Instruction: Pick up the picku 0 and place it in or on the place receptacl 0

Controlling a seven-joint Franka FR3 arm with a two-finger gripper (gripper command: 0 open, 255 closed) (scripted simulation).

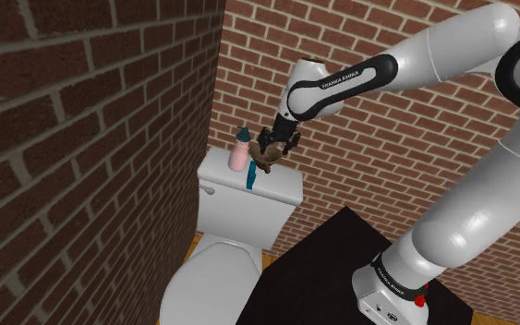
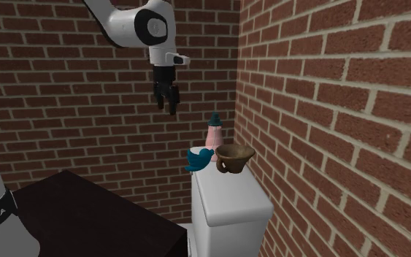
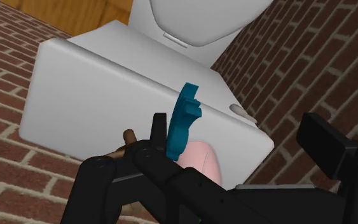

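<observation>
Your white arm [image 1: 452, 83] reaches from the stand up over the toilet. The black hand [image 2: 166, 106] hangs in the air, well above the tank and a little to the second exterior view's left of what stands on it. In the wrist view its two fingers stand well apart. The hand is open, has hold of nothing and touches nothing.

The thing you are after looks to be the teal piece [image 2: 198, 158]. It is a thin, flat shape standing on edge on the tank lid [image 2: 229, 201], at the lid's left edge in the second exterior view. In that view its broad face is turned to you, with curled points at the top. In the shoulder view you see it edge-on as a narrow upright sliver, so its long axis runs up and down.

Brick walls [image 2: 328, 109] close in on two sides, meeting in a corner right behind the tank. The black stand [image 2: 87, 212] sits near, beside the toilet [image 1: 211, 277]. On the lid, a pink bottle [image 2: 212, 136] with a dark teal pump stands just behind the teal piece, against the far wall. A brown cup [image 2: 234, 157] with a flared rim stands just to its right, next to the side wall. Between them, the two crowd the teal piece on its far and right sides.
</observation>
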